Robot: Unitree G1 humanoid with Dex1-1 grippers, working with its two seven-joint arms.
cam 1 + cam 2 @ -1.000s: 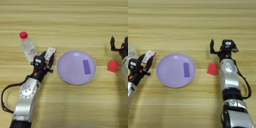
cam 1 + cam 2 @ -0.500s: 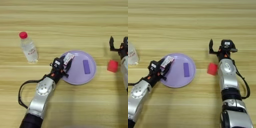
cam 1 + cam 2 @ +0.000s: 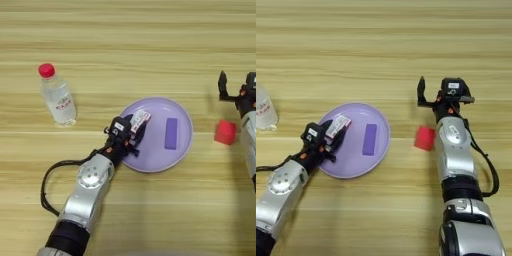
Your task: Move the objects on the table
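Observation:
My left gripper (image 3: 133, 131) is opening to let go of a small flat white box with red print (image 3: 140, 119) over the left part of a round lilac plate (image 3: 159, 156). A clear plastic bottle with a red cap and label (image 3: 57, 97) stands upright on the table to the left of the plate. At the plate's right a small red cube (image 3: 424, 138) lies on the wood. My right gripper (image 3: 436, 95) hovers just behind the cube, open, with nothing between its fingers.
A flat purple block (image 3: 171, 133) lies on the right half of the plate. The light-wood table (image 3: 130, 45) fills both views. My left arm's black cable (image 3: 46, 185) loops over the wood near the front left.
My left gripper has carried the white box to the right, from beside the bottle to above the plate's left part. The right arm, cube and bottle stay put.

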